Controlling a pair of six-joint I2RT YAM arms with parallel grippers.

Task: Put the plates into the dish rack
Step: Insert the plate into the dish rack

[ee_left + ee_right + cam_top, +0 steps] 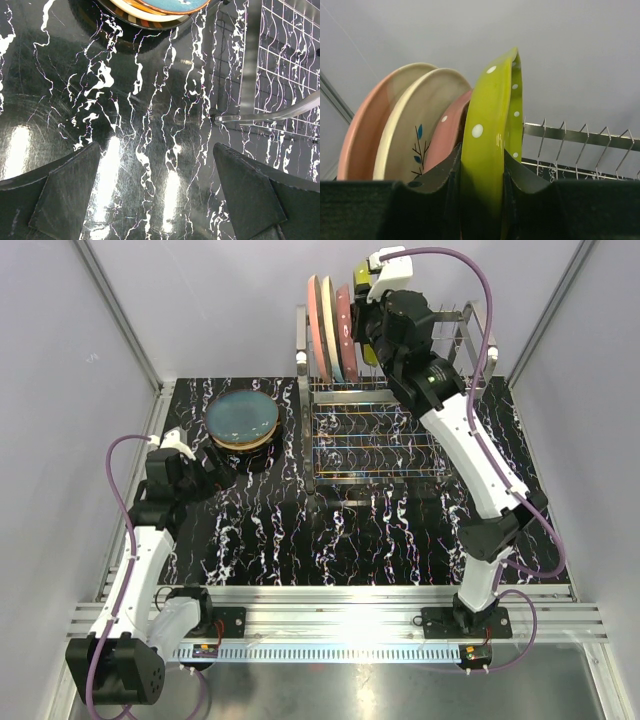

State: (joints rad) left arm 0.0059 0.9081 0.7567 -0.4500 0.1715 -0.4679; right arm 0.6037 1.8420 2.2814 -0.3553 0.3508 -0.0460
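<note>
My right gripper is shut on the rim of the dotted green plate, holding it on edge over the dish rack at the back. Three plates stand on edge in the rack to its left: a pink/cream one, a cream one with a leaf sprig and a dotted pink one. A stack of plates with a teal one on top lies flat on the table at the back left; its edge shows in the left wrist view. My left gripper is open and empty, just in front of that stack.
Empty upright tines stand to the right of the green plate. The rack's lower frame and wire grid lie to the right of my left gripper. Metal frame posts and grey walls enclose the black marbled table.
</note>
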